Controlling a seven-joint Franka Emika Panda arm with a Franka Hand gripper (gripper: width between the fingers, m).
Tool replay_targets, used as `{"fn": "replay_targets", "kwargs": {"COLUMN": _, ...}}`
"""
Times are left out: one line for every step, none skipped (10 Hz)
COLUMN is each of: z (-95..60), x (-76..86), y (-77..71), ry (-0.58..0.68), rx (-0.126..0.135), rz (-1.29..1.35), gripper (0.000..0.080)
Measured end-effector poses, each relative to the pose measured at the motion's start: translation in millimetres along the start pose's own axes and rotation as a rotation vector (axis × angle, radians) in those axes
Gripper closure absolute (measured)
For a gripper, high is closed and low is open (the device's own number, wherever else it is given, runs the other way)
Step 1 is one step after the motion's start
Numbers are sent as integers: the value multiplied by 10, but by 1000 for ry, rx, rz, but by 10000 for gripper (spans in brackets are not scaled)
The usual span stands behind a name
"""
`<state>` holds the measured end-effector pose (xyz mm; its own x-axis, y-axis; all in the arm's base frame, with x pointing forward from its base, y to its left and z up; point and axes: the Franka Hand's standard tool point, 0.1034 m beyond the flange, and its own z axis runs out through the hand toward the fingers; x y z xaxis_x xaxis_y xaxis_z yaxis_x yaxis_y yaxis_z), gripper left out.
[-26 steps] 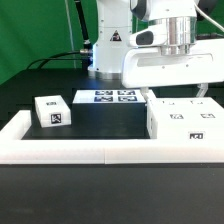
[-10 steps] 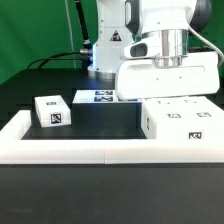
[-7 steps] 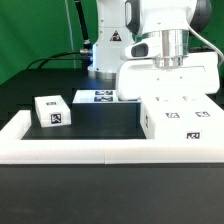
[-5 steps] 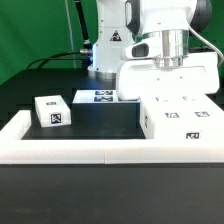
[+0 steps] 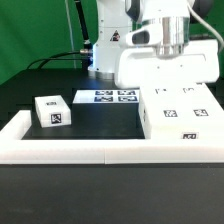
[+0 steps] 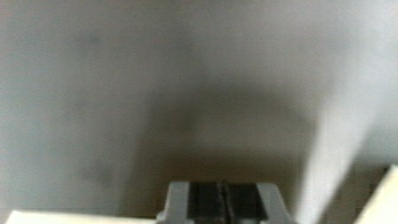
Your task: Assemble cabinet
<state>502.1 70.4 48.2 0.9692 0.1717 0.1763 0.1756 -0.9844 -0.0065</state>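
Pincer (image 6: pixel 222 189): fingers pulled in close, with only a thin pale strip between the dark pads (image 6: pixel 196 203). It looks clamped on an edge of the big white part (image 5: pixel 166 68). From the room side the fingers themselves are hidden behind the cabinet, so the grip read comes from the wrist view only.

The gripper's own white body sits upper right of the frame, straight under the arm's wrist (image 5: pixel 170 33), off the table and slightly tilted. Its face is plain, no tags visible. In the wrist view a blurred grey surface fills almost everything.

Cabinet (image 5: pixel 185 115) is lower right, on the black table (image 5: pixel 105 118), tucked into the corner of the low white rail (image 5: pixel 80 150). Tags show on its top, two by two, plus one on the front face. The gripper body's lower edge overlaps the cabinet's top rear edge in the frame. Can't tell if they touch or if there's a gap.

Small tagged white block (image 5: pixel 53 113) is left of centre, inside the rail, well apart from the cabinet.

Marker board (image 5: pixel 104 97) lies flat mid-frame behind the open table area, just in front of the robot base (image 5: pixel 112 48). Green curtain (image 5: pixel 30 40) fills the upper left.
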Motion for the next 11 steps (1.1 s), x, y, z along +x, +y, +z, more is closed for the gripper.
{"fn": "replay_targets", "kwargs": {"z": -108, "x": 41, "y": 7, "ry": -5, "rx": 0, "rz": -7, "gripper": 798}}
{"fn": "replay_targets", "kwargs": {"z": -230, "x": 91, "y": 20, "ry": -5, "rx": -1, "rz": -16, "gripper": 798}}
{"fn": "replay_targets", "kwargs": {"z": -318, "x": 134, "y": 36, "ry": -6, "rx": -1, "rz": -21, "gripper": 798}}
{"fn": "replay_targets", "kwargs": {"z": -398, "x": 199, "y": 72, "ry": -19, "rx": 0, "rz": -39, "gripper": 798}}
{"fn": "replay_targets", "kwargs": {"z": -397, "x": 212, "y": 71, "ry": -15, "rx": -1, "rz": -40, "gripper": 798}}
{"fn": "replay_targets", "kwargs": {"z": -388, "x": 202, "y": 68, "ry": -18, "rx": 0, "rz": -40, "gripper": 798}}
{"fn": "replay_targets", "kwargs": {"z": -387, "x": 202, "y": 67, "ry": -18, "rx": 0, "rz": -41, "gripper": 798}}
{"fn": "replay_targets", "kwargs": {"z": -386, "x": 201, "y": 67, "ry": -18, "rx": 0, "rz": -41, "gripper": 798}}
{"fn": "replay_targets", "kwargs": {"z": -390, "x": 203, "y": 71, "ry": -22, "rx": 0, "rz": -44, "gripper": 798}}
{"fn": "replay_targets", "kwargs": {"z": -449, "x": 252, "y": 75, "ry": -41, "rx": 2, "rz": -46, "gripper": 798}}
{"fn": "replay_targets", "kwargs": {"z": -554, "x": 338, "y": 59, "ry": -48, "rx": 4, "rz": -49, "gripper": 798}}
